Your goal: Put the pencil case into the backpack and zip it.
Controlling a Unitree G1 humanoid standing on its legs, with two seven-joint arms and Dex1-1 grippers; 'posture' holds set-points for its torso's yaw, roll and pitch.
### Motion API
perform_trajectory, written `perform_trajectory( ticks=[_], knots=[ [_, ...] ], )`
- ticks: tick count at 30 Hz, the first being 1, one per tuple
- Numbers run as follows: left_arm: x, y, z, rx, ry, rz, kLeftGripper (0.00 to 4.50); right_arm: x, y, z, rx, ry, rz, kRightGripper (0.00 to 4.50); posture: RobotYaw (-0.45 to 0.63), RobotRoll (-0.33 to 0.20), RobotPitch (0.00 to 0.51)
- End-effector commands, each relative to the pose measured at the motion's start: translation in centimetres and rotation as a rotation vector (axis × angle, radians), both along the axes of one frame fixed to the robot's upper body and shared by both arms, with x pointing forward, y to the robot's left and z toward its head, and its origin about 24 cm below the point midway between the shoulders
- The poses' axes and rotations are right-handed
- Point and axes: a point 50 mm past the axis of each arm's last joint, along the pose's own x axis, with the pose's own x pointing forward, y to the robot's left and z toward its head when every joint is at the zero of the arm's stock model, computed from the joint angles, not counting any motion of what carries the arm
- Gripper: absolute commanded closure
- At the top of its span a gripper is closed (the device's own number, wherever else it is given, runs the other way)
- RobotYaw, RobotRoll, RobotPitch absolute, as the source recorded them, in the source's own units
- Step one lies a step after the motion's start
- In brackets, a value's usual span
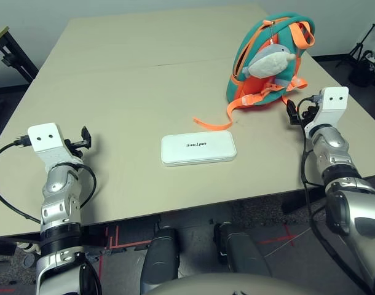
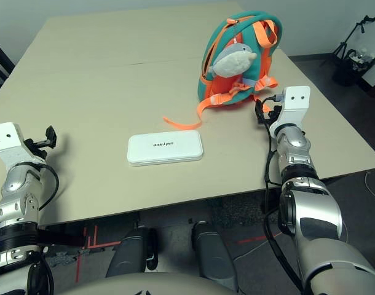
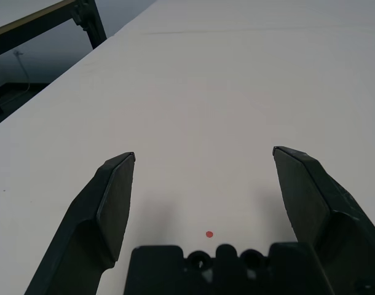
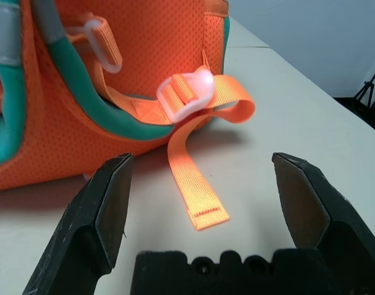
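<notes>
The white pencil case lies flat on the table's middle, dark lettering on top. The teal backpack stands at the far right, its orange straps and back panel facing me, and a grey-white plush fish hangs on it. My right gripper is open just right of the backpack's base. In the right wrist view, a loose orange strap end lies between its fingers without touching them. My left gripper is open at the table's left, far from the case, over bare tabletop.
An orange strap trails from the backpack toward the case. A seam crosses the beige table. The front edge runs close to my arms. A dark table frame stands at far left, and black stands are at far right.
</notes>
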Motion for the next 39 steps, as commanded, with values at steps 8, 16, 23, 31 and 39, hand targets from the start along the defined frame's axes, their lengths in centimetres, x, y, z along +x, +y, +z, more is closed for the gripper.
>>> perform_trajectory(
  ticks=[8, 16, 23, 31, 39],
  knots=[
    [0.1, 0.0, -0.1, -0.077, -0.019, -0.046, 0.0, -0.5, -0.6, -0.2, -0.017, 0.01, 0.024, 0.04, -0.06, 0.0, 0.093],
    [1.3, -1.9, 1.6, -0.293, -0.104, -0.391, 0.0, -2.6, -3.1, 0.9, -0.043, -0.034, 0.06, 1.0, -0.13, 0.0, 0.109],
    [2.6, -1.5, 2.9, -0.372, -0.022, -0.554, 0.0, -4.9, 0.8, 2.9, -0.235, 0.024, 0.433, 3.75, -0.19, 0.0, 0.127],
    [3.8, -1.9, 4.0, -0.521, 0.072, -0.711, 0.0, -6.0, 4.9, 3.4, -0.329, 0.136, 0.692, 4.47, -0.15, 0.0, 0.13],
    [4.0, -4.4, 5.0, -0.689, 0.178, -0.973, 0.0, -5.0, 8.4, 1.9, -0.395, 0.22, 0.882, 4.47, -0.11, 0.0, 0.117]
  ],
)
